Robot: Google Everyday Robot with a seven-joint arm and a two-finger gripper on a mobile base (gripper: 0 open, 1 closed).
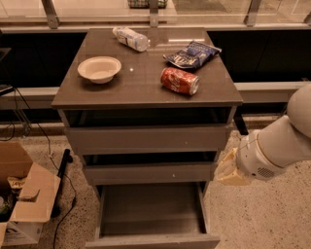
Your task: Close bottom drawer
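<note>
Gripper [229, 169] above-right of bottom drawer [153, 240]; open or closed state cannot be told.
Likely a rigid, free-sliding drawer with no handle: push its flat front centrally.

The place reads as a robot test area in an office-type building, not a home. The pincer [231, 168] hangs low, just right of a grey-brown bench [146, 90] with drawers. Up and to the pincer's left, the bench top carries snack things: a pale bowl [99, 69], a plastic bottle [130, 38] lying down, a blue chip bag [192, 54] and a red can [180, 80] on its side. Beneath the pincer the floor [262, 219] is speckled terrazzo. Far to its left, an open cardboard box [24, 199] sits on that floor, with a black cable [64, 168] beside it. Well above and behind the pincer, metal posts [50, 12] stand along glazing over dark panels [272, 53].
</note>
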